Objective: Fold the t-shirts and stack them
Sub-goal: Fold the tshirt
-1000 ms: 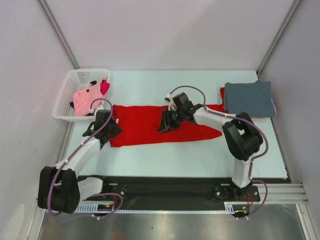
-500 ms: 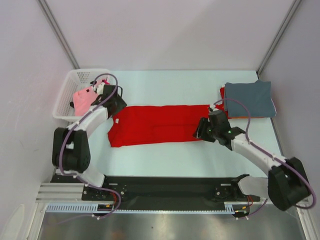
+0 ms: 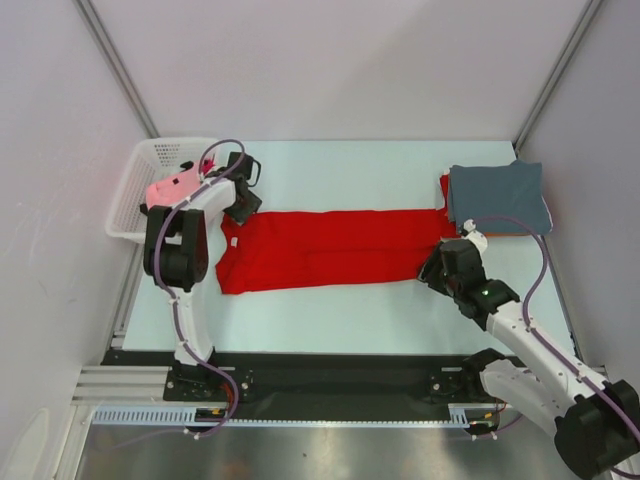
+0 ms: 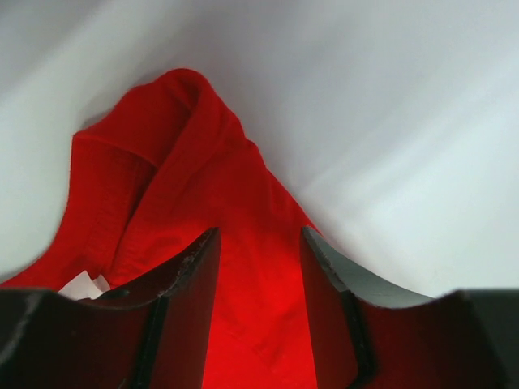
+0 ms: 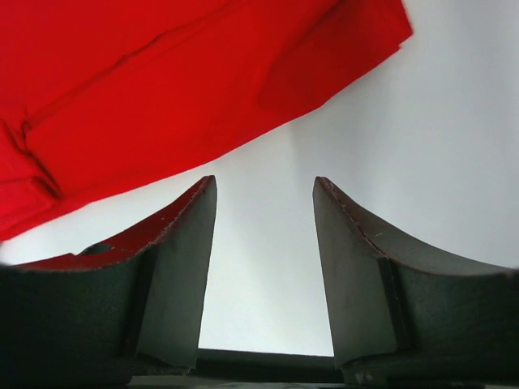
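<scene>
Red shirt [image 3: 330, 248] flat on worktop [image 3: 330, 170]; left pincer [image 4: 259, 235] over collar [image 4: 166, 101], right pincer [image 5: 264, 188] by hem [image 5: 340, 57], both part-open, empty; left grab end lower

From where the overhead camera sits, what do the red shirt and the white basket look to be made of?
The red t-shirt looks like soft, matte knit cloth, probably cotton: it lies limp and flat, with creases and a folded collar edge in the left wrist view. The basket looks like stiff white plastic with a smooth finish, judging by its even moulded lattice walls.
</scene>
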